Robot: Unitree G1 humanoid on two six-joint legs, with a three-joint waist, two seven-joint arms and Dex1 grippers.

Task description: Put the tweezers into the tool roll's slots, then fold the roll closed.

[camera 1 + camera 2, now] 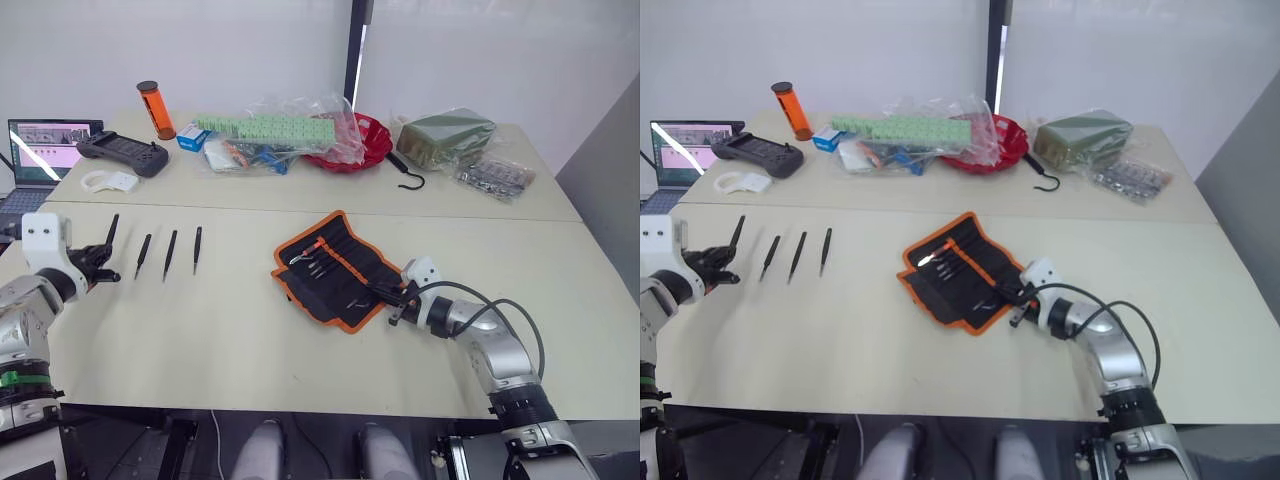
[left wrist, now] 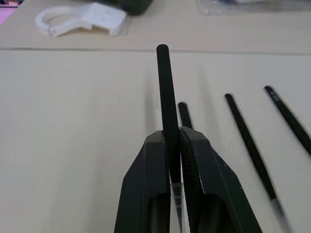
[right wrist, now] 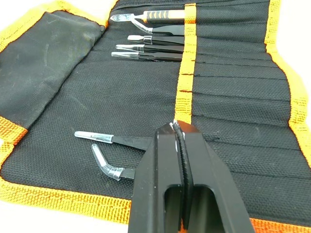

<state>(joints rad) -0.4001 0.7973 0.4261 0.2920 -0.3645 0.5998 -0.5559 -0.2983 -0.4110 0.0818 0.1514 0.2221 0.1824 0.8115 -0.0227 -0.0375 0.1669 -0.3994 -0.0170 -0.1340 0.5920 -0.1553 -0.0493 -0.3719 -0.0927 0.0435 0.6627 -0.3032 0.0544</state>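
Tool roll (image 1: 335, 268) lies open and flat at bench centre, orange-trimmed, several slots (image 3: 233, 77) filled. Three black tweezers (image 1: 170, 254) lie in a row at its 9 o'clock; a fourth is clamped in the left claw (image 1: 103, 262).

Laptop screen (image 1: 50, 148): pink page, wording too small to read.
Green packet (image 1: 268, 129): print illegible (likewise all other items).

The black woven-fabric tool roll (image 3: 97, 92) under the right gripper (image 3: 180, 133) has a coarse, matt weave, edged with ribbed orange cloth trim (image 3: 58, 200). Slim tools tucked in its fabric slots (image 3: 233, 97) ahead of that gripper show bright, glossy metal tips. The slim black tweezers (image 2: 167, 107) pinched in the left gripper (image 2: 175, 138) look smooth and matt. Both grippers' fingers (image 3: 209, 194) are smooth, faintly shiny black plastic with ridged inner pads. The pale table (image 2: 73, 145) beneath is smooth and matt.
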